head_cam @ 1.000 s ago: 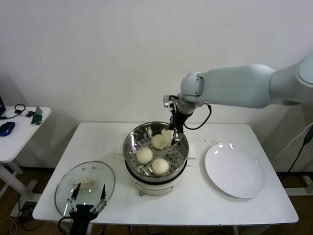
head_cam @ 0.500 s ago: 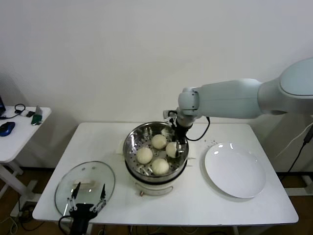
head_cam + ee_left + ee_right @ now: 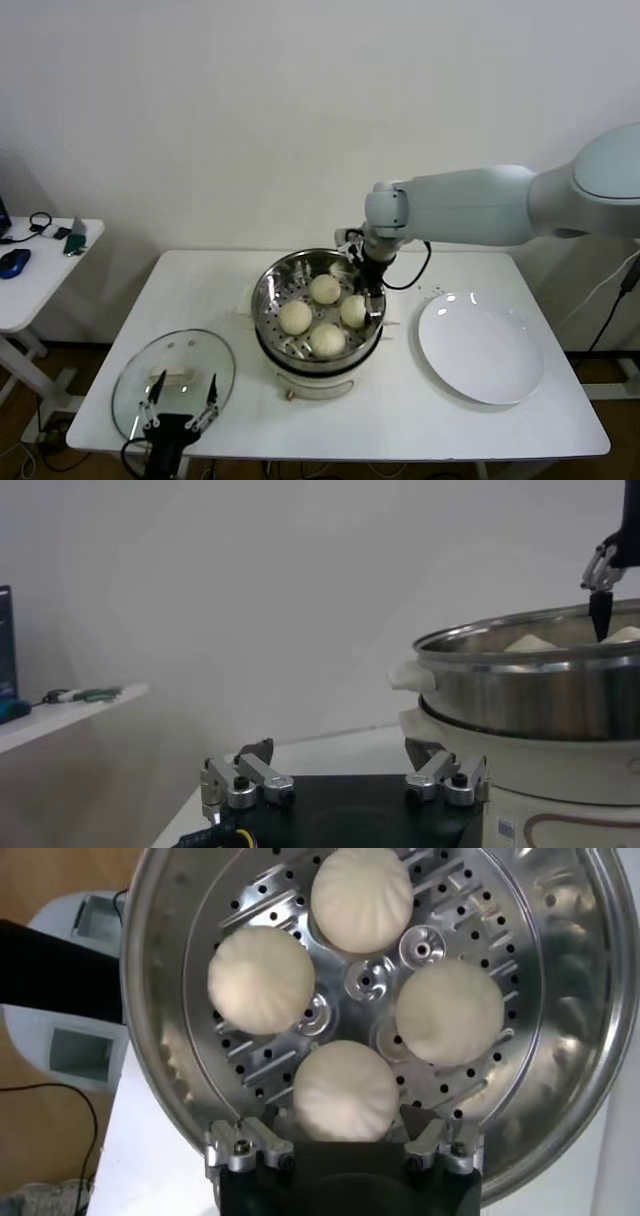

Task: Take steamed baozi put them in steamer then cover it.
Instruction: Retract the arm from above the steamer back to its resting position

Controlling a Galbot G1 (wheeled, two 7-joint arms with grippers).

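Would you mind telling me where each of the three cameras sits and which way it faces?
Head view: on the robot's head, looking forward and down at the table; shows both arms, the steamer, the cover.
Left wrist view: low by the table's near edge, facing sideways at the steamer; shows the left gripper.
Right wrist view: above the steamer, looking straight down on four baozi; shows the open right gripper.
Shared: the steamer appears in all three.

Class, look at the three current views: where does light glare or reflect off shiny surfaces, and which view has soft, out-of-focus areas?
Head view: ceiling lights glint on the white plate and the glass cover. Right wrist view: the steamer wall mirrors bright streaks; the baozi look sharp. Left wrist view: the side table behind is soft.
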